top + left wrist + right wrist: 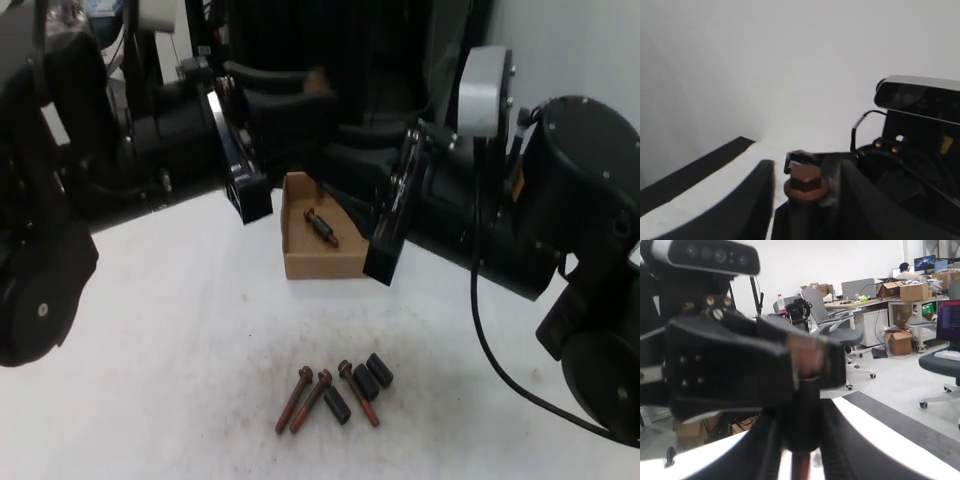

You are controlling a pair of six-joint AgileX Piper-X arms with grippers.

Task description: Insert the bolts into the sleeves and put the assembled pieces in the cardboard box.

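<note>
A black sleeve (800, 420) is pinched between the fingers of the right gripper (800, 427). A copper-coloured bolt (806, 179) is seen passing through it, head up, with its tip showing beneath. The left gripper (805, 172) is held facing the right one, with the bolt's head right at its tip; whether it is clamped or spread cannot be told. Both arms are raised above the bench (150, 330), close to the cardboard box (320, 265), in which one assembled piece (322, 227) is laid. Nearer on the bench, three loose bolts (311, 400) and three loose sleeves (365, 381) are gathered close together.
</note>
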